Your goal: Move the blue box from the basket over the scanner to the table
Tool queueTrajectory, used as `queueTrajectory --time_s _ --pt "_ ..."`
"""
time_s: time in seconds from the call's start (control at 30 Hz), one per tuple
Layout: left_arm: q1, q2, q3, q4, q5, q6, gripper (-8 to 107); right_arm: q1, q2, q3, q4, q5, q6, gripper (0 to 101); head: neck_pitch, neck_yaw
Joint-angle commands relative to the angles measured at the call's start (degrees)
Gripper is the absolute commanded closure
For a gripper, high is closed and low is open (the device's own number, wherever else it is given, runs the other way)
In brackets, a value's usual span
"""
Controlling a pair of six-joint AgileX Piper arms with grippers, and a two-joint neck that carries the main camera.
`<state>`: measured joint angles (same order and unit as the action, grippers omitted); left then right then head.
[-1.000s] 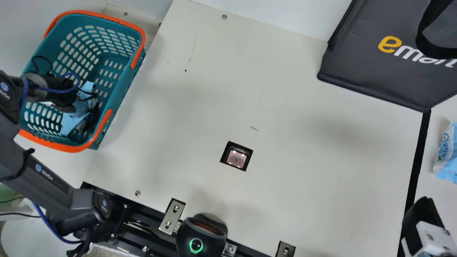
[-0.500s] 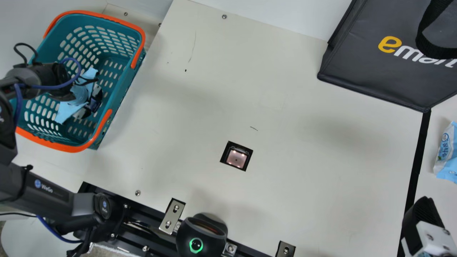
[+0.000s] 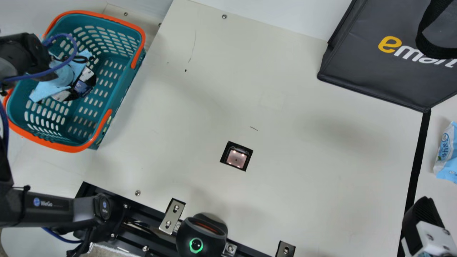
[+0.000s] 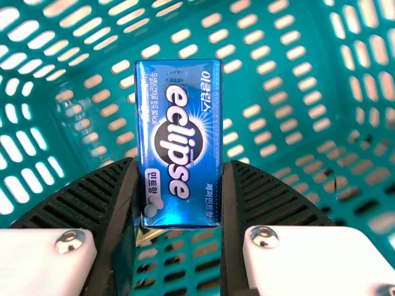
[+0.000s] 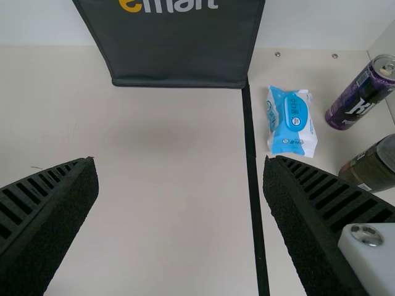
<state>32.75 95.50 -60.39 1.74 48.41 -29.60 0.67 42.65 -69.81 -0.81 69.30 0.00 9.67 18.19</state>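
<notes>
My left gripper hangs over the teal basket in the main view, the blue box between its fingers. From the left wrist, the blue box is upright in that picture, its lower part pinched by the left gripper, with the basket's slotted walls behind it. The square scanner window sits in the table, well to the right of the basket. My right gripper is at the main view's lower right edge; in its own wrist view the right gripper stands open over bare table.
A black bag stands at the back right. Beyond a black strip lie a wipes pack, a purple can and a dark jar. A rounded black device with a green ring sits at the near edge.
My left gripper has moved up and leftward in the main view, bringing the blue box along from lower in the basket. The right gripper has kept still.
</notes>
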Motion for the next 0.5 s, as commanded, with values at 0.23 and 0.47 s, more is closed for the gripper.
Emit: queueTrajectory --time_s 0.23,0.47 --pt "-1.75 -5.71 -5.3 -1.66 10.08 9.76 107 0.0 0.0 0.0 0.0 0.0 0.0 6 -1.75 0.23" --pt "-6.56 -9.44 -7.23 -1.69 14.18 11.96 107 0.0 0.0 0.0 0.0 0.0 0.0 6 -1.75 0.23"
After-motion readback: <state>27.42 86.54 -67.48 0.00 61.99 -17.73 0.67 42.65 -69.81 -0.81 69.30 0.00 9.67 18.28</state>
